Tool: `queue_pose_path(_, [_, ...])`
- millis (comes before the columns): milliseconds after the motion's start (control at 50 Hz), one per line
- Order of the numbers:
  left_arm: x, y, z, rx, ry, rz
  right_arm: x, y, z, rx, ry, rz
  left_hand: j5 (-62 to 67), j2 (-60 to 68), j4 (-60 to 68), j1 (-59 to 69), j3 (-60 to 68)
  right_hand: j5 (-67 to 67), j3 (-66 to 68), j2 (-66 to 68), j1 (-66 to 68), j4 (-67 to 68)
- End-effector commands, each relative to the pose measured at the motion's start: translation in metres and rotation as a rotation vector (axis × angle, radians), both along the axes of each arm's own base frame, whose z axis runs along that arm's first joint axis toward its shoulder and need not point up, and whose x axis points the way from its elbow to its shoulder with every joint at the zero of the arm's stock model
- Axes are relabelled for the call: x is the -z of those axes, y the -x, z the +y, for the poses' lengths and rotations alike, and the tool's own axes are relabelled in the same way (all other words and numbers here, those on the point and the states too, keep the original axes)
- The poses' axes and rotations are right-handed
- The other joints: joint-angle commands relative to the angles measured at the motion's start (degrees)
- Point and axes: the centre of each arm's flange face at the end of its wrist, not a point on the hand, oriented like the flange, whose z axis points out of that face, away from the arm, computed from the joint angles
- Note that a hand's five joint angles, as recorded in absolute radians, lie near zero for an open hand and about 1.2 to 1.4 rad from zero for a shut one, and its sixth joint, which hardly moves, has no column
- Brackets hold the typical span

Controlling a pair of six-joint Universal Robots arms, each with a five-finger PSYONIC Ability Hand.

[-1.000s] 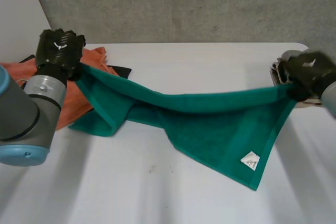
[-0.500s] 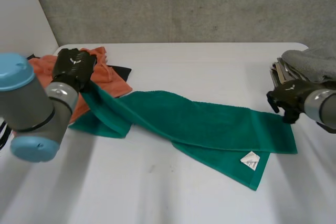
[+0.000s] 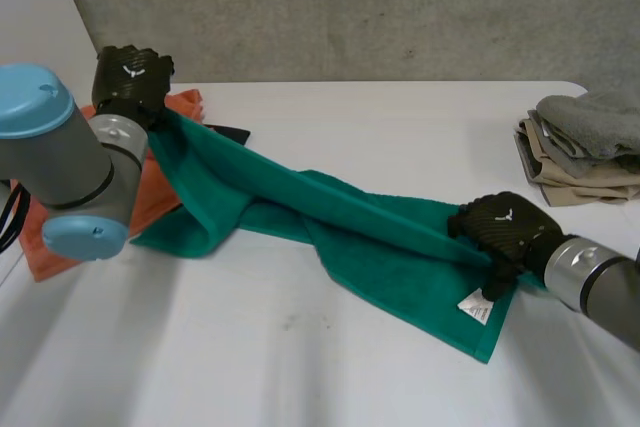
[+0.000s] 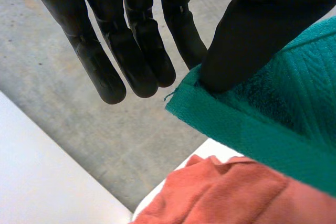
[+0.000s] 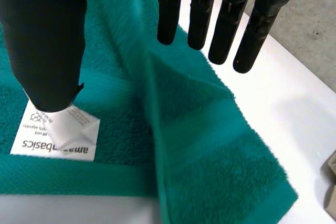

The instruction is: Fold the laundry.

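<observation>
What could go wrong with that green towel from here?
The left hand pinches the green towel by just its corner tip, so it might slip out. The towel is bunched and twisted between the hands, so a fold may come out crooked. The right hand is open over the label and might catch that instead of the edge.

Arms: grey joints, your left arm (image 3: 85, 169) wearing a light-blue cap (image 3: 30, 99).
Hands: your left hand (image 3: 130, 79) and right hand (image 3: 505, 232), black, white mark on each back.
Fingers (image 4: 137, 51): black, round-tipped.
</observation>
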Motion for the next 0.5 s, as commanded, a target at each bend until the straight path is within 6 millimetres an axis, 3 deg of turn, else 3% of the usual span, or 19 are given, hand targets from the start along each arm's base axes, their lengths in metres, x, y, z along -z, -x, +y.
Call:
queue_pose_path(20, [-0.004,-0.002,-0.016,-0.046,0.031,0.003,0.022,0.001,-0.007,0.064,0.023,-0.037,13.8,11.0,11.0,13.8,11.2,1.1,0.9,-0.3,3.7,0.8])
queue_pose_path(140, [-0.002,-0.002,-0.017,-0.048,0.031,-0.015,0.037,0.005,-0.025,0.166,0.045,-0.039,13.8,11.0,11.0,13.8,11.2,2.6,2.4,1.3,5.2,2.4])
queue_pose_path(260, [0.002,-0.003,-0.017,-0.05,0.023,-0.018,0.038,0.007,-0.037,0.206,0.082,-0.013,13.8,11.0,11.0,13.8,11.2,5.2,4.9,3.8,7.7,4.9])
queue_pose_path(500, [0.004,-0.004,-0.016,-0.054,0.012,-0.021,0.039,0.0,-0.02,0.154,-0.003,-0.013,13.8,11.0,11.0,13.8,11.2,9.4,9.1,8.0,11.9,9.1])
